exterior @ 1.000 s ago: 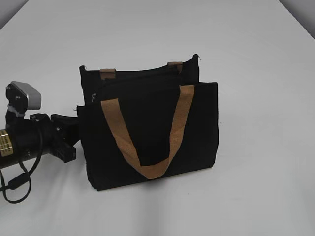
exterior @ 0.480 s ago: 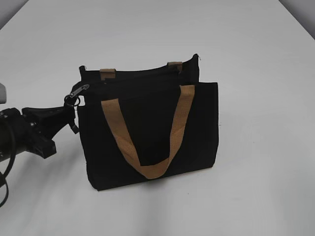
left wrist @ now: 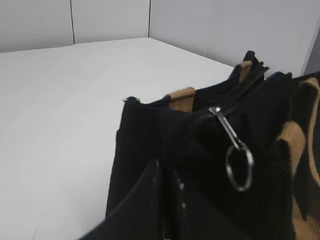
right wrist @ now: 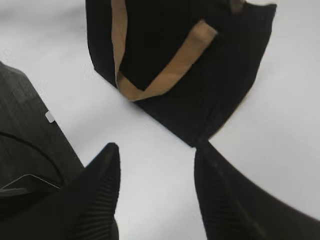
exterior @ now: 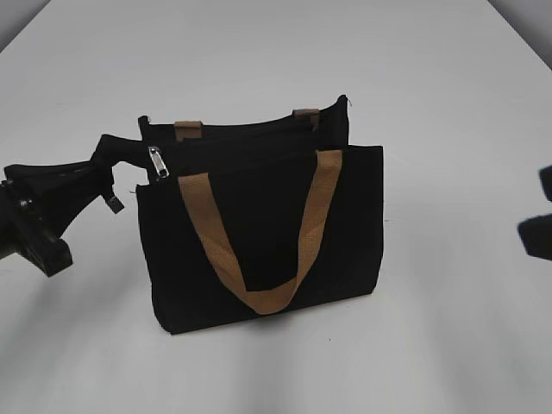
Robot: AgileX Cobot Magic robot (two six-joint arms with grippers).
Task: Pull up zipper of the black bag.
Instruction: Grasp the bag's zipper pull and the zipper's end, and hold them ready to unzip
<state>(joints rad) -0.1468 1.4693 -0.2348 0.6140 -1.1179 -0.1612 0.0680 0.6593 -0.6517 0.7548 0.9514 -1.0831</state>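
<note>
The black bag (exterior: 259,216) stands upright in the middle of the white table, with a tan handle (exterior: 306,233) hanging down its front. The zipper (exterior: 158,161) is a silver pull tab with a ring at the bag's top left end; it also shows in the left wrist view (left wrist: 227,131). My left gripper (exterior: 112,155) is at that top left corner, and its jaws (left wrist: 167,172) are closed on the bag's (left wrist: 145,130) black end fabric, just left of the pull. My right gripper (right wrist: 157,150) is open and empty above the table, right of the bag (right wrist: 225,75), at the exterior view's right edge (exterior: 542,210).
The white table (exterior: 448,328) stretches all round the bag. A dark part of the robot's base (right wrist: 30,165) lies at the left of the right wrist view. Grey walls (left wrist: 225,25) stand behind the table's far edge.
My left gripper rose from beside the upper half of the bag's left side to its top left corner. The silver pull came into sight. My right gripper entered at the right edge.
</note>
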